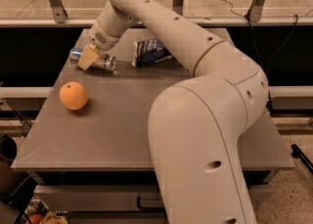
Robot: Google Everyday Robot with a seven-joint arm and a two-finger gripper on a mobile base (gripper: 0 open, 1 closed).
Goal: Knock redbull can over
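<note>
A grey table (98,135) fills the middle, with a drawer handle (149,203) under its front edge. Along the top runs a pale ledge (293,21) with metal brackets (53,0). Speckled floor (291,198) shows at lower right. The gripper (89,56) hangs at upper left, above the table's far side.

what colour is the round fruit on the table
The fruit is orange, clearest in the camera view. The tool is at the lying redbull can.

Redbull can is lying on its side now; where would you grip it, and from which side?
Grip the redbull can at mid-body, coming down from above and closing across its narrow round width. It lies on its side near the table's far left corner, long axis roughly left-right, so it may roll. The gripper sits over its middle.
</note>
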